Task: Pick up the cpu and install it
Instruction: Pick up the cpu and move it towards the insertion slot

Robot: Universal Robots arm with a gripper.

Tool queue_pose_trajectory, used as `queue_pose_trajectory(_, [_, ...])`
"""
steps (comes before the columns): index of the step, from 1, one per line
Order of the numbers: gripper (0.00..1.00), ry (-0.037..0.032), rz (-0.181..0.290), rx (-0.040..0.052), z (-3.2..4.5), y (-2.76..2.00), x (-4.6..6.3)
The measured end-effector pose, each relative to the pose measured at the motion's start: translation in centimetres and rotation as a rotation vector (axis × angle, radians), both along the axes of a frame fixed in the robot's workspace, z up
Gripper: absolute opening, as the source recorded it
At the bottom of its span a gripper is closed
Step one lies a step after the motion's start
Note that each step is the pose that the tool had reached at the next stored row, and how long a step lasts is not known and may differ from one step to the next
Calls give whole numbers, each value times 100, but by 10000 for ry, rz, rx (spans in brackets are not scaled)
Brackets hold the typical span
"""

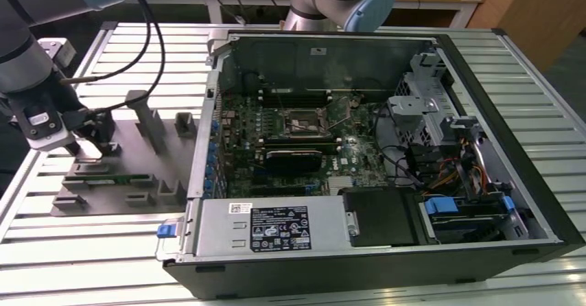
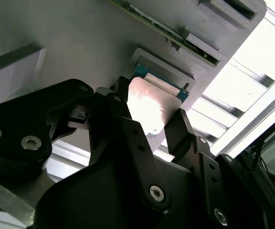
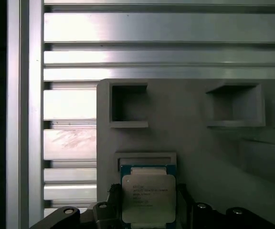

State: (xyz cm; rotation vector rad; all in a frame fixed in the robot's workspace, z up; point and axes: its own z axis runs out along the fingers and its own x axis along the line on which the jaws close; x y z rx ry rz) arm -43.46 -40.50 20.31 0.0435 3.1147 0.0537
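While the jaws press on two opposite edges of the cpu (image 3: 148, 198) | cpu lies flat in a shallow nest of the grey tray (image 3: 195, 143), at the left of the slatted surface (image 1: 82, 251) | gripper (image 2: 149, 106) low over it | open computer case (image 1: 512, 107) to the right holds the dark socket (image 1: 300, 121).

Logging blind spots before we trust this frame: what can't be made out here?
1. One edge of the cpu: first wrist view, cut off by the picture's edge beside the end effector.
2. cpu seated in the tray pocket or lifted: both wrist views, contact underneath hidden by the cpu itself.
3. Socket empty or not: exterior view, too small.
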Motion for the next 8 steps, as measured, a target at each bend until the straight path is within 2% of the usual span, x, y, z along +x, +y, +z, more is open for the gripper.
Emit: queue_pose_trajectory(8, [55, 0, 0, 0, 59, 0, 0])
